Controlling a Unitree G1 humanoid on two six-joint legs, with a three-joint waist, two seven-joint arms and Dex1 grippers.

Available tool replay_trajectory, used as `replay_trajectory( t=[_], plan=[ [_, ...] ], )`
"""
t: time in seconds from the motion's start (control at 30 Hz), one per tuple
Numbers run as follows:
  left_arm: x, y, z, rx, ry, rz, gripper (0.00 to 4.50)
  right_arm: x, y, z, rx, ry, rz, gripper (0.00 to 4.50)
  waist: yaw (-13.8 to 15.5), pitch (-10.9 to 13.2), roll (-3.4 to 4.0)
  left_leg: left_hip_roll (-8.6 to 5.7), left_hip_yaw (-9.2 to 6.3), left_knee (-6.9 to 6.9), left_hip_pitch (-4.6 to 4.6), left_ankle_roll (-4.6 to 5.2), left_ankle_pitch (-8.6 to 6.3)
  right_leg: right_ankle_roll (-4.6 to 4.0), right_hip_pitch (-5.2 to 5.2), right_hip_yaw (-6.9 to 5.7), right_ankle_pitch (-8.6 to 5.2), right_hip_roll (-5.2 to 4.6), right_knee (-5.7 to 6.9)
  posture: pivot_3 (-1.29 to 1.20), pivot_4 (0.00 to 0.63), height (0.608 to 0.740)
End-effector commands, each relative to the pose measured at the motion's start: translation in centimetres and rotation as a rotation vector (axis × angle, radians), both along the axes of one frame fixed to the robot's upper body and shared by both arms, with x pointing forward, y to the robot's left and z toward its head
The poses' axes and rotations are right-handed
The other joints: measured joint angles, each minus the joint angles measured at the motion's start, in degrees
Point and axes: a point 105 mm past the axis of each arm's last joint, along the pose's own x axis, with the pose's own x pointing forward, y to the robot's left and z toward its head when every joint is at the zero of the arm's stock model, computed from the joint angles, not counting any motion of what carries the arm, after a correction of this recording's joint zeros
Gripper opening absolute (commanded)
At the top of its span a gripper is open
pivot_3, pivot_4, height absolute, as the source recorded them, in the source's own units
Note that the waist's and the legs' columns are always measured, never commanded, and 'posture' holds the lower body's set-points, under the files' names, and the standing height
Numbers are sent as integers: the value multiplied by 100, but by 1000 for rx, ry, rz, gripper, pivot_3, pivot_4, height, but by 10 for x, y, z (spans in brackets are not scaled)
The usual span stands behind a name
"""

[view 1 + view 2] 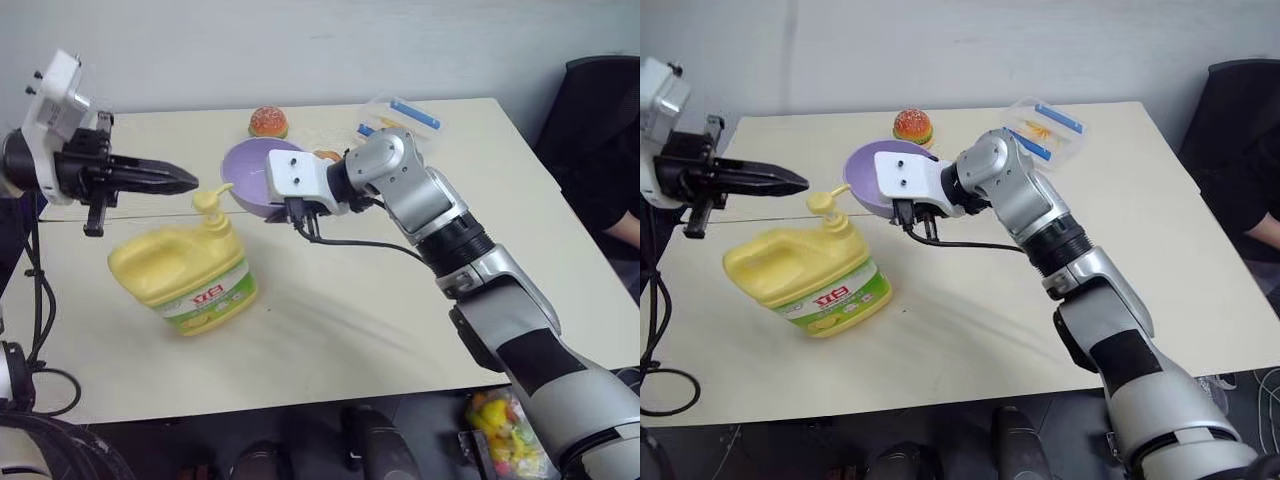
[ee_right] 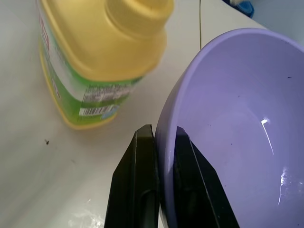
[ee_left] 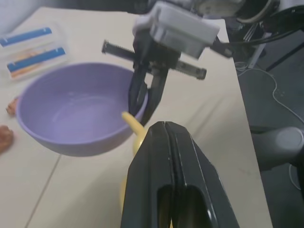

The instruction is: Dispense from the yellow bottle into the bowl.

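Two black-fingered grippers are up over the table. On the right gripper (image 2: 164, 190) the smooth, tapering fingers are clamped on the thin rim of the bowl (image 1: 252, 172), one finger inside and one outside, and the bowl hangs tilted above the tabletop, its mouth turned toward the yellow bottle (image 1: 185, 272). On the left gripper (image 1: 188, 180) the glossy fingers are pressed flat together with nothing between them, their tip poised just above the bottle's pump head (image 1: 210, 197).

That bowl is smooth lavender plastic, round, with a faint sheen inside. Squat and boxy, the bottle has a moulded handle, a curved yellow spout, and a green-and-white label with red lettering; it stands on the matte cream table (image 1: 330, 330), just beside the bowl.

From the right wrist, the label's barcode side shows up close. From the left wrist, the spout tip reaches over the bowl's near rim. From the head, a toy burger (image 1: 268, 122) and a clear blue-striped container (image 1: 405, 115) lie behind the bowl
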Motion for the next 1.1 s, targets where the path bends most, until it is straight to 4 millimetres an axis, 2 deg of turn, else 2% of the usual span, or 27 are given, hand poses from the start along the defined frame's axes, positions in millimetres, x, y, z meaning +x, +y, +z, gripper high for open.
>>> replay_trajectory(
  t=[0.03,0.33,0.63,0.77,0.93,1.1],
  plan=[
    [-7,4,14,0,-60,12,11,-16,12,29,55,-62,85,0,7,-1,-1,0,-1,2,0,0,0,0,1,-1,0,-1,0,0,150,740],
    [2,-5,12,-20,-80,3,11,-25,14,35,49,-76,123,0,8,-1,-2,-5,-6,5,-3,0,0,0,2,-5,0,-1,1,0,150,740],
    [17,-11,-10,58,-70,-4,11,-20,6,28,7,-83,106,0,-6,-1,-2,-5,-6,6,-4,0,0,0,1,-7,0,1,3,0,150,740],
    [21,-11,-14,77,-71,7,11,-18,4,26,-3,-83,99,0,5,-2,-4,-5,-11,11,-4,0,0,0,6,-8,0,-1,4,0,150,740],
    [21,-8,-21,101,-54,19,11,-15,1,21,-14,-80,91,0,13,-3,-4,-4,-15,15,-3,0,0,0,8,-9,0,-2,7,0,150,740],
    [14,-5,-41,130,40,24,11,-15,1,16,-26,-81,98,0,6,-4,-5,-3,-15,14,4,0,0,0,11,-8,0,-2,10,0,150,740]
  ],
)
